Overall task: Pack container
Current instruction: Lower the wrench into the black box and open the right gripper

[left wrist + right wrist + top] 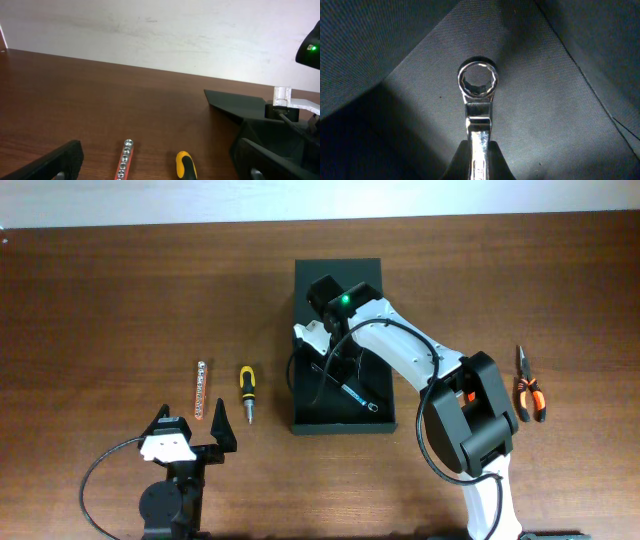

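The right claw [479,159] grips a wrench [478,85] inside the container [340,427].

Reading matte black on container [312,402], shiny silver on wrench [479,122], yellow-and-black on screwdriver [245,392], orange-and-black on pliers [529,393], brown wood grain on table [100,300].

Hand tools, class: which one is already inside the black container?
The silver ring wrench, down in the container; the yellow-handled screwdriver, the red perforated bar and the orange-handled pliers all lie outside it on the table.
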Robot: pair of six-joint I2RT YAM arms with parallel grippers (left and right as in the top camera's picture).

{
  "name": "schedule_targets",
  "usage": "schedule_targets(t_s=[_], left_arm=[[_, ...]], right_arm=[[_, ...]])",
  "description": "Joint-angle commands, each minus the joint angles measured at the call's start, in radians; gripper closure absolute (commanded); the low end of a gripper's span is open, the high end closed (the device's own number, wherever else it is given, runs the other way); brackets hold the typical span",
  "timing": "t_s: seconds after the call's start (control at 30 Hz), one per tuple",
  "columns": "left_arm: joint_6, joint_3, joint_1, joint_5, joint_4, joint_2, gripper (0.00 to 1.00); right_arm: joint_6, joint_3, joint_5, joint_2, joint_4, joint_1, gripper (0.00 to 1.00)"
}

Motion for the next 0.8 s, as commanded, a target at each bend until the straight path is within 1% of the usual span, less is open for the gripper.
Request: schedule_targets(t_s=[0.0, 0.77], left_arm=[[0.016, -0.002, -0.004, 0.007, -0.005, -0.001, 0.01], [0.016, -0.002, -0.004, 0.007, -0.005, -0.001, 0.01]], right_arm=[[0.009, -0.005, -0.023, 0.011, -0.001, 0.006, 0.96], [0.009, -0.005, -0.023, 0.050, 0.022, 0.005, 0.96]])
